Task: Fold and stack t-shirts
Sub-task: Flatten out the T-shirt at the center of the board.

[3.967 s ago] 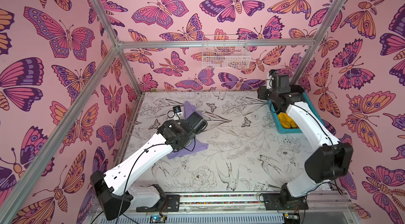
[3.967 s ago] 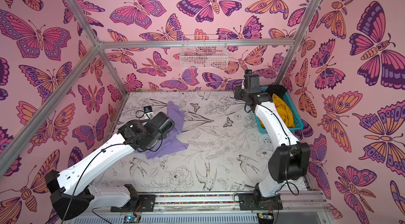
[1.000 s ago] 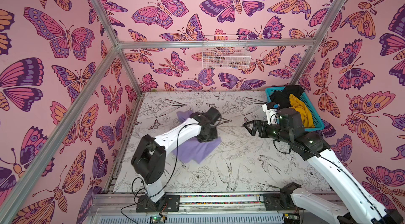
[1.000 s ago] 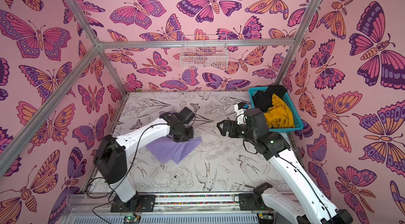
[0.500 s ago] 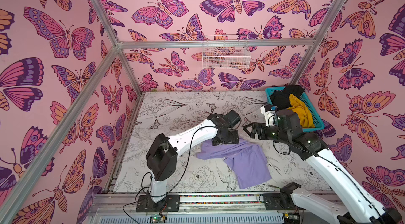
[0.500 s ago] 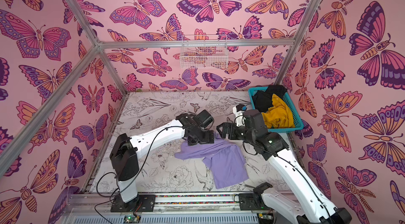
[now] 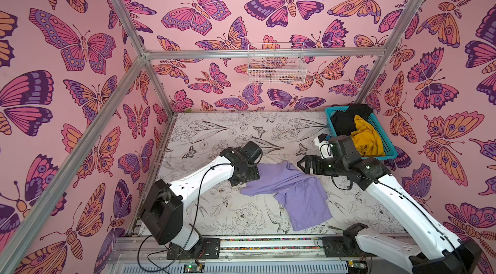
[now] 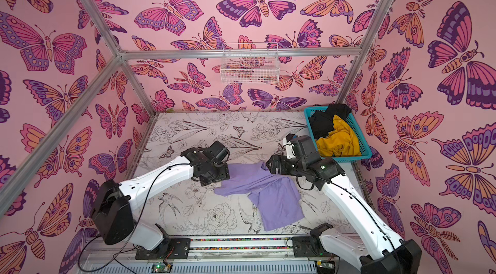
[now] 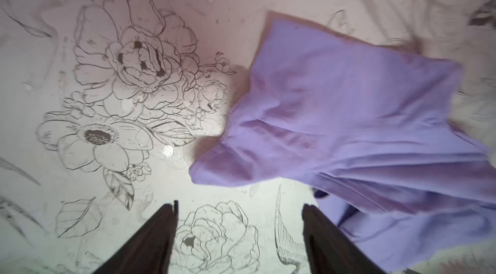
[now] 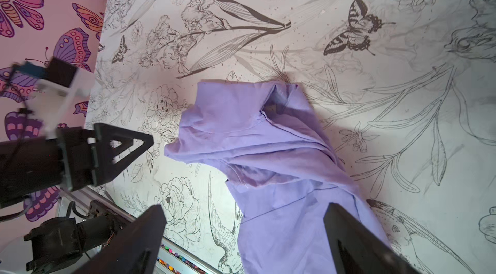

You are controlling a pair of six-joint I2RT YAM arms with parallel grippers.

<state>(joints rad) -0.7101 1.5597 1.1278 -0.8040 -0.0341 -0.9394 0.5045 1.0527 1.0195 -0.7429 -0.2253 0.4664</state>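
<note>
While the lavender t-shirt (image 7: 292,192) lies crumpled, left gripper (image 9: 239,205) parted, empty, right gripper (image 10: 244,207) spread wide, empty.

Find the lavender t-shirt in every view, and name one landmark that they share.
Top view: lavender t-shirt at the front middle of the table.
Top view: same spot.
Left wrist: ahead of the left gripper, off to one side.
Right wrist: ahead of the right gripper, running back between its jaws.
Shared landmark: the left gripper, beside the shirt's pointed end.

You are facing pink butterfly walls (image 7: 80,44) enclosing a flower-sketched tabletop (image 7: 228,130); a white wire basket (image 7: 276,67) is hanging at the back.
</note>
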